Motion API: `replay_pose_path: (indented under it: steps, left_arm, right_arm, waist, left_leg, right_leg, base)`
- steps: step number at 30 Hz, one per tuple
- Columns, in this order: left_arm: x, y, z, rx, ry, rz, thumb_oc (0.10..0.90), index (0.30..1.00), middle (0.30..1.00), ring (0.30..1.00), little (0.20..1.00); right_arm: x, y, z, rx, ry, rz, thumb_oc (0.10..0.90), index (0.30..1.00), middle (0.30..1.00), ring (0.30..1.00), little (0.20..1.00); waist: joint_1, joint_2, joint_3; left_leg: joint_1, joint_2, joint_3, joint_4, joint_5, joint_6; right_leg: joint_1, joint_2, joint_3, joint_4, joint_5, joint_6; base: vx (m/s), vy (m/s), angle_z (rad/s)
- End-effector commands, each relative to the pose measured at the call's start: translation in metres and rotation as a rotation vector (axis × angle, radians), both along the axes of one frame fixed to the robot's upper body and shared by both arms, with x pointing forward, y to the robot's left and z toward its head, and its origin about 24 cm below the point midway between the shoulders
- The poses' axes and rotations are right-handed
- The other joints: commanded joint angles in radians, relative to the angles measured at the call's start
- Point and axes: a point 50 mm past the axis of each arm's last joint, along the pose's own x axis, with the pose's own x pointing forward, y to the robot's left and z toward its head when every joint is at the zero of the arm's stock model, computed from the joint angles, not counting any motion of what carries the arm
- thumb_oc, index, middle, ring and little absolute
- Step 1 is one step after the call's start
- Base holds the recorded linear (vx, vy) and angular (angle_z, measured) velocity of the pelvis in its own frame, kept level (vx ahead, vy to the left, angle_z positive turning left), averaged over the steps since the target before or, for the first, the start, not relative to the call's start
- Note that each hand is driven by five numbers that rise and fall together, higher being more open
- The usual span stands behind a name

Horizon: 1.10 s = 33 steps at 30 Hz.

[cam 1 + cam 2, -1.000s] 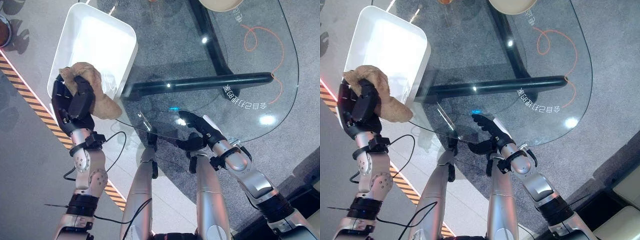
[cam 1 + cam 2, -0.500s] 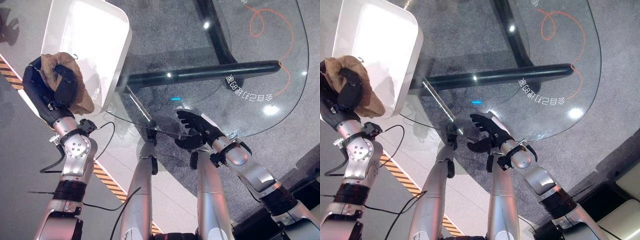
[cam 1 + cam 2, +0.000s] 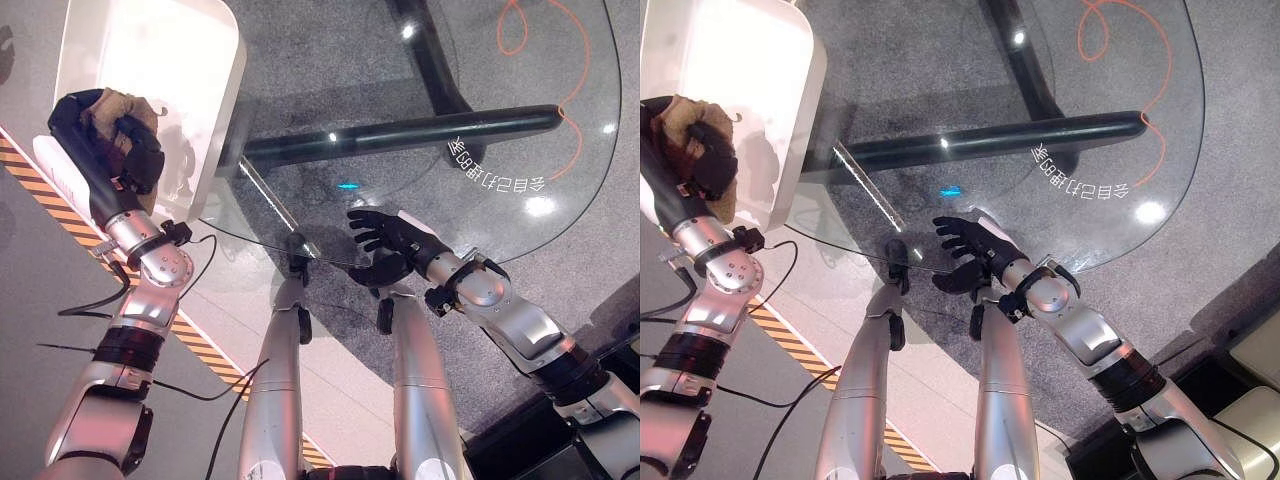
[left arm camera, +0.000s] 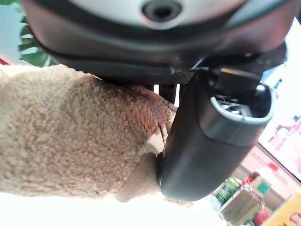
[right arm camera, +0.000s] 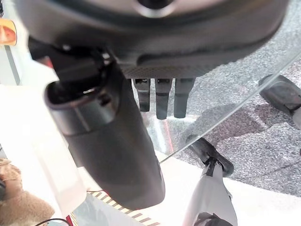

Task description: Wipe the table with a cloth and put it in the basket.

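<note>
While the left hand clenches the tan fleece cloth in curled fingers and thumb, it holds that bundle at the near rim of the white basket, just inside the rim and above the hollow. The basket's open well lies below the cloth, so the drop looks to turn only on letting go. The basket's long axis runs away from the robot, along the left edge of the glass tabletop, which it sits beside. The left hand is plainly the nearer one. To the right, the right hand rests with relaxed, spread fingers at the tabletop's near edge, grasping nothing, well apart from the basket. An orange line curls near the far right edge.
</note>
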Motion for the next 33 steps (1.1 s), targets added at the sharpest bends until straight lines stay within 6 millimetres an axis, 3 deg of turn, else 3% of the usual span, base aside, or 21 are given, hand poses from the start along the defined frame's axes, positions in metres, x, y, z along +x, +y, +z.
replay_pose_path:
  steps: [1, 3, 6, 7, 8, 12, 13, 15, 16, 17, 23, 26, 27, 28, 29, 31, 33]
  left_arm:
    - [-0.015, 0.022, 0.051, 0.131, -0.214, 0.154, 0.1, 0.3, 0.3, 0.3, 0.2]
    - [-0.013, 0.023, 0.058, 0.128, -0.231, 0.17, 0.1, 0.3, 0.3, 0.3, 0.2]
    - [-0.01, 0.021, 0.058, 0.135, -0.23, 0.183, 0.1, 0.3, 0.3, 0.3, 0.2]
    - [-0.009, 0.021, 0.054, 0.142, -0.213, 0.185, 0.1, 0.3, 0.3, 0.3, 0.2]
    - [-0.009, 0.021, 0.06, 0.147, -0.23, 0.193, 0.1, 0.3, 0.3, 0.3, 0.2]
    - [-0.004, 0.018, 0.062, 0.157, -0.218, 0.193, 0.1, 0.3, 0.3, 0.3, 0.2]
    - [-0.003, 0.017, 0.066, 0.157, -0.222, 0.193, 0.1, 0.3, 0.3, 0.3, 0.2]
    - [0.0, 0.017, 0.063, 0.15, -0.19, 0.196, 0.1, 0.3, 0.3, 0.3, 0.2]
    - [0.002, 0.017, 0.068, 0.131, -0.194, 0.197, 0.1, 0.3, 0.3, 0.3, 0.2]
    - [0.003, 0.018, 0.063, 0.128, -0.17, 0.197, 0.1, 0.3, 0.3, 0.3, 0.2]
    - [0.006, 0.028, 0.057, 0.026, -0.142, 0.21, 0.1, 0.3, 0.3, 0.3, 0.2]
    - [0.007, 0.032, 0.056, 0.018, -0.128, 0.208, 0.1, 0.3, 0.3, 0.3, 0.2]
    - [0.007, 0.033, 0.062, 0.012, -0.144, 0.203, 0.1, 0.3, 0.3, 0.3, 0.2]
    - [0.008, 0.033, 0.059, 0.009, -0.131, 0.2, 0.1, 0.3, 0.3, 0.3, 0.2]
    - [0.009, 0.032, 0.063, 0.007, -0.144, 0.199, 0.1, 0.3, 0.3, 0.3, 0.2]
    - [0.01, 0.033, 0.059, 0.004, -0.126, 0.191, 0.1, 0.3, 0.3, 0.3, 0.2]
    - [0.011, 0.033, 0.069, 0.005, -0.14, 0.185, 0.122, 0.319, 0.319, 0.319, 0.222]
  right_arm:
    - [-0.022, 0.013, -0.042, -0.007, 0.205, 0.111, 0.8, 0.9, 0.9, 0.9, 0.9]
    - [-0.019, 0.012, -0.036, -0.013, 0.192, 0.108, 0.8, 0.9, 0.9, 0.9, 0.9]
    - [-0.018, 0.011, -0.036, -0.016, 0.198, 0.103, 0.8, 0.9, 0.9, 0.9, 0.9]
    - [-0.02, 0.011, -0.04, -0.013, 0.216, 0.102, 0.8, 0.9, 0.9, 0.9, 0.9]
    - [-0.017, 0.01, -0.034, -0.013, 0.2, 0.102, 0.8, 0.9, 0.9, 0.9, 0.9]
    - [-0.016, 0.009, -0.034, -0.011, 0.206, 0.102, 0.8, 0.9, 0.9, 0.9, 0.9]
    - [-0.014, 0.009, -0.03, -0.009, 0.192, 0.1, 0.8, 0.9, 0.9, 0.9, 0.9]
    - [-0.015, 0.011, -0.034, -0.003, 0.205, 0.099, 0.8, 0.9, 0.9, 0.9, 0.9]
    - [-0.012, 0.011, -0.028, -0.001, 0.186, 0.098, 0.8, 0.9, 0.9, 0.9, 0.9]
    - [-0.014, 0.011, -0.033, 0.002, 0.203, 0.097, 0.8, 0.9, 0.9, 0.9, 0.9]
    - [-0.007, 0.011, -0.023, 0.017, 0.161, 0.08, 0.8, 0.9, 0.9, 0.9, 0.9]
    - [-0.008, 0.009, -0.026, 0.03, 0.169, 0.072, 0.8, 0.9, 0.9, 0.9, 0.9]
    - [-0.005, 0.008, -0.02, 0.033, 0.151, 0.07, 0.8, 0.9, 0.9, 0.9, 0.9]
    - [-0.005, 0.008, -0.023, 0.035, 0.161, 0.069, 0.8, 0.9, 0.9, 0.9, 0.9]
    - [-0.003, 0.008, -0.019, 0.036, 0.147, 0.069, 0.8, 0.9, 0.9, 0.9, 0.9]
    - [-0.004, 0.008, -0.024, 0.036, 0.161, 0.075, 0.8, 0.9, 0.9, 0.9, 0.9]
    - [-0.002, 0.009, -0.019, 0.041, 0.144, 0.082, 0.8, 0.9, 0.9, 0.9, 0.9]
  waist:
    - [-0.017, 0.003, -0.025]
    - [-0.023, -0.003, -0.025]
    - [-0.027, -0.01, -0.025]
    - [-0.025, -0.009, -0.025]
    - [-0.029, -0.013, -0.025]
    - [-0.032, -0.021, -0.025]
    - [-0.035, -0.023, -0.025]
    - [-0.034, -0.024, -0.025]
    - [-0.037, -0.027, -0.025]
    - [-0.035, -0.026, -0.025]
    - [-0.04, -0.041, -0.025]
    - [-0.042, -0.048, -0.025]
    - [-0.045, -0.052, -0.025]
    - [-0.044, -0.052, -0.025]
    - [-0.046, -0.053, -0.025]
    - [-0.045, -0.054, -0.025]
    - [-0.051, -0.059, -0.025]
  left_leg:
    - [-0.035, -0.062, 0.082, 0.156, -0.167, 0.036]
    - [-0.074, -0.061, 0.093, 0.149, -0.134, 0.04]
    - [-0.084, -0.06, 0.091, 0.151, -0.133, 0.037]
    - [-0.058, -0.059, 0.08, 0.159, -0.162, 0.031]
    - [-0.093, -0.061, 0.088, 0.154, -0.132, 0.035]
    - [-0.098, -0.062, 0.073, 0.164, -0.152, 0.027]
    - [-0.124, -0.063, 0.081, 0.159, -0.129, 0.032]
    - [-0.107, -0.064, 0.07, 0.171, -0.158, 0.026]
    - [-0.14, -0.065, 0.08, 0.163, -0.128, 0.032]
    - [-0.113, -0.064, 0.069, 0.172, -0.159, 0.026]
    - [-0.175, -0.069, 0.078, 0.165, -0.118, 0.027]
    - [-0.164, -0.067, 0.07, 0.176, -0.142, 0.021]
    - [-0.19, -0.066, 0.08, 0.168, -0.117, 0.026]
    - [-0.171, -0.064, 0.072, 0.176, -0.141, 0.019]
    - [-0.195, -0.064, 0.081, 0.169, -0.117, 0.024]
    - [-0.173, -0.063, 0.072, 0.179, -0.146, 0.016]
    - [-0.199, -0.064, 0.083, 0.168, -0.115, 0.024]
  right_leg:
    - [-0.002, 0.066, -0.001, -0.195, 0.114, 0.023]
    - [-0.035, 0.064, -0.001, -0.208, 0.146, 0.016]
    - [-0.043, 0.066, -0.002, -0.207, 0.147, 0.016]
    - [-0.019, 0.071, 0.002, -0.194, 0.118, 0.022]
    - [-0.051, 0.068, 0.001, -0.203, 0.148, 0.016]
    - [-0.054, 0.073, 0.007, -0.194, 0.132, 0.022]
    - [-0.079, 0.07, 0.004, -0.202, 0.155, 0.018]
    - [-0.062, 0.077, 0.009, -0.187, 0.128, 0.024]
    - [-0.093, 0.074, 0.006, -0.198, 0.157, 0.019]
    - [-0.068, 0.078, 0.009, -0.184, 0.128, 0.024]
    - [-0.121, 0.077, 0.004, -0.199, 0.166, 0.019]
    - [-0.111, 0.083, 0.007, -0.186, 0.147, 0.025]
    - [-0.136, 0.08, 0.003, -0.194, 0.17, 0.021]
    - [-0.117, 0.084, 0.005, -0.183, 0.146, 0.026]
    - [-0.139, 0.081, 0.002, -0.192, 0.169, 0.021]
    - [-0.119, 0.085, 0.006, -0.179, 0.142, 0.026]
    - [-0.143, 0.081, 0.005, -0.195, 0.175, 0.024]
  base:
    - [0.0, 0.0, 0.0]
    - [-0.05, 0.01, 0.0]
    - [0.0, 0.013, -0.02]
    - [0.0, 0.0, 0.0]
    - [0.0, 0.0, 0.0]
    - [0.01, 0.025, -0.03]
    - [0.0, 0.0, 0.0]
    - [0.0, 0.0, 0.0]
    - [0.0, 0.0, 0.0]
    - [0.0, 0.0, 0.0]
    - [-0.03, -0.003, -0.03]
    - [0.01, -0.001, -0.01]
    - [0.0, 0.0, 0.0]
    - [-0.05, 0.01, 0.0]
    - [0.0, 0.0, 0.0]
    - [0.0, 0.0, 0.0]
    - [-0.02, -0.003, 0.0]
